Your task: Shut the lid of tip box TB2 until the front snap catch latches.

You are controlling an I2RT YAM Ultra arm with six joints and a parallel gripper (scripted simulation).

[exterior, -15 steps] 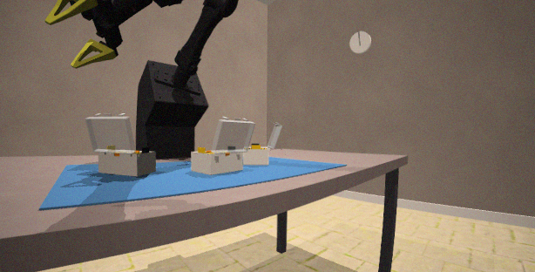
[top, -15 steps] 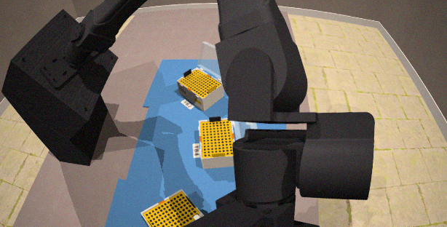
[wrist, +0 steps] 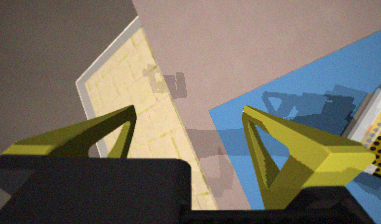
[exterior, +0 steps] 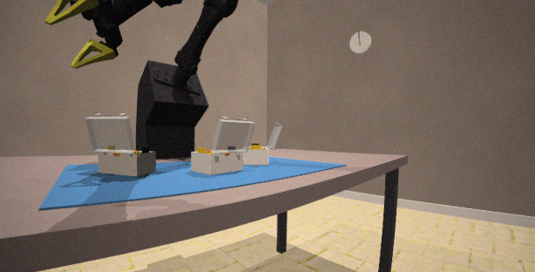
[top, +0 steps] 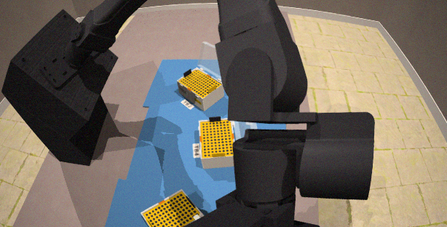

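Three white tip boxes with yellow inserts stand on the blue mat (top: 171, 128), all with their lids up. In the top view they are the far box (top: 200, 88), the middle box (top: 217, 143) and the near box (top: 171, 212). The tape strip (top: 196, 150) beside the middle box reads TB4; the other IDs are too small to read. In the exterior view they show as a left box (exterior: 126, 159), a middle box (exterior: 216, 160) and a far box (exterior: 257, 153). My gripper (exterior: 80, 27) is open and empty, high up, off to the side of the left box. In the wrist view my gripper (wrist: 189, 111) looks down past the mat's corner, with one box (wrist: 376, 135) at the right edge.
The arm's black base block (exterior: 170, 114) stands behind the boxes. Large arm links (top: 262, 84) hide part of the mat in the top view. The table edge and the tiled floor (wrist: 136, 100) lie below my fingers in the wrist view.
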